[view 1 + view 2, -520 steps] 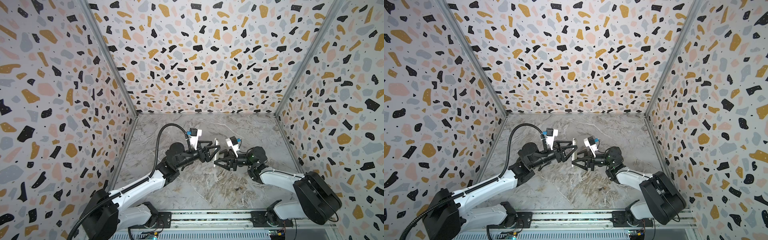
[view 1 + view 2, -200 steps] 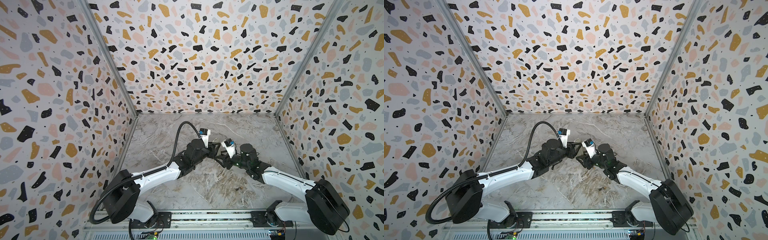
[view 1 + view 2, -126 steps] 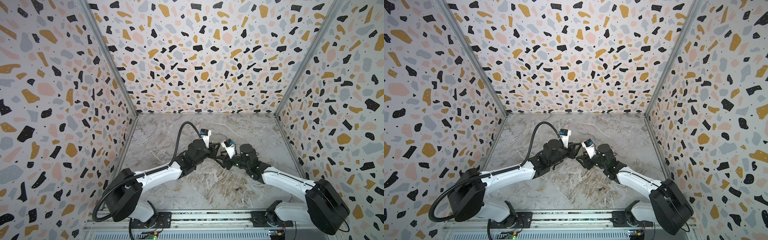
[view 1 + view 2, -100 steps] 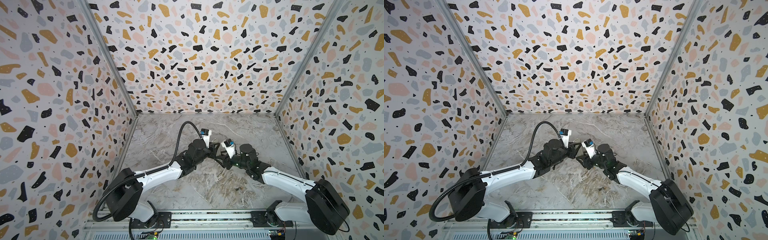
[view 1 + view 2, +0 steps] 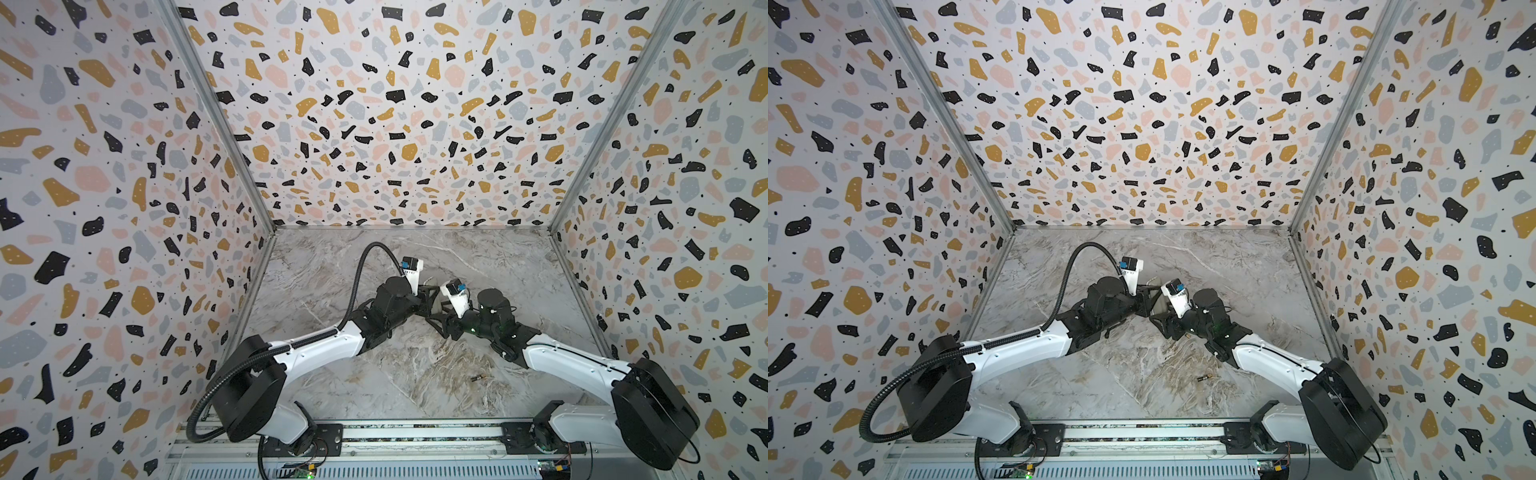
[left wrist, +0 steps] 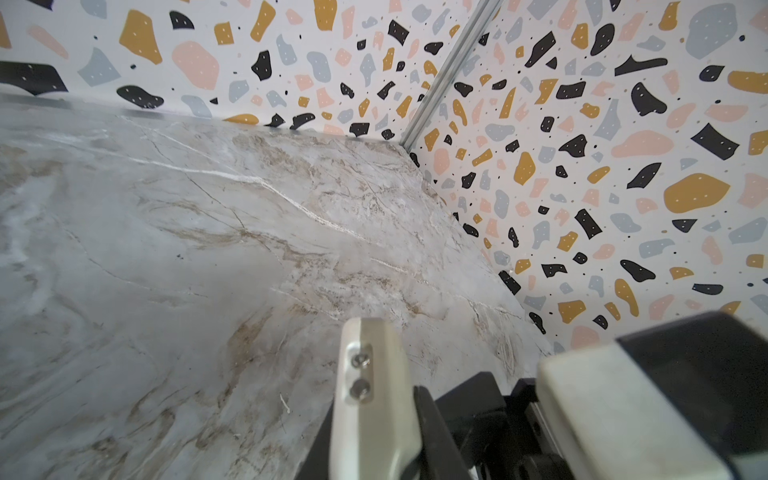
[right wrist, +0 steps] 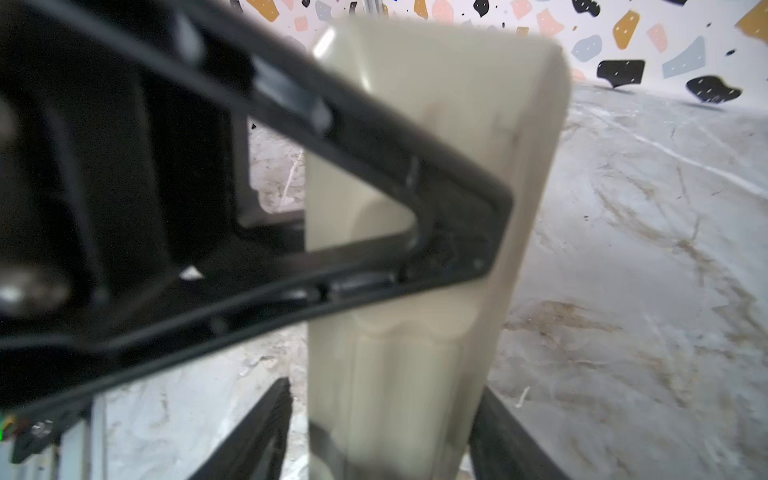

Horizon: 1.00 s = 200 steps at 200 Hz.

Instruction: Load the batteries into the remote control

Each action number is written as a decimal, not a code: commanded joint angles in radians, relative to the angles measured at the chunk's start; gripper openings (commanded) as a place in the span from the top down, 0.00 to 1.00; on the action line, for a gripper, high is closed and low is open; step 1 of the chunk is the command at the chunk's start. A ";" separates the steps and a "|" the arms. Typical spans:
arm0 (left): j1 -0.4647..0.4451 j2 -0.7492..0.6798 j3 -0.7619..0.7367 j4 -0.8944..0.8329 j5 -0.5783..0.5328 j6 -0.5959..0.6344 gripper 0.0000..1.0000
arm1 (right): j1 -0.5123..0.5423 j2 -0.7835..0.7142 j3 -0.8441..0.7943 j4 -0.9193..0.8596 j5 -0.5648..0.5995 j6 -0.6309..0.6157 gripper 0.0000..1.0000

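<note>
Recess (image 7: 399,374): set in the pale back of the remote (image 7: 440,104), cover off, and two bare pale channels are on show, blurred this close up.
Remote: it stands on end at mid-table, right where the two arms meet. Whether its lower end touches the table (image 5: 374,266) I cannot tell.
Left gripper (image 5: 430,297): clamped on the remote, with one black finger lying flat across its back, above the recess.
Right gripper (image 7: 380,440): jaws apart, a finger on each side of the remote's lower end. There's a gap showing between one finger and the remote's edge.
Battery (image 5: 476,378): one lies flat on the marble toward the front, near the right forearm and well apart from the remote.
Edges: the remote sits well away from all three walls (image 5: 374,124) and from the front rail (image 5: 415,432). The battery lies short of the front edge.
Room: there's open marble behind the grippers up to the back wall, more on both flanks, and a broad bare patch between the forearms around the battery.
</note>
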 commanded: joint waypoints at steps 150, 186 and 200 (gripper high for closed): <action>0.268 -0.218 -0.280 -0.328 0.566 0.094 1.00 | 0.292 -0.159 -0.119 0.090 0.146 -0.455 0.18; 0.278 -0.187 -0.307 -0.366 0.599 0.121 1.00 | 0.438 -0.075 -0.117 0.107 0.320 -0.560 0.28; 0.279 -0.176 -0.314 -0.364 0.605 0.113 1.00 | 0.448 -0.037 -0.116 0.127 0.319 -0.565 0.34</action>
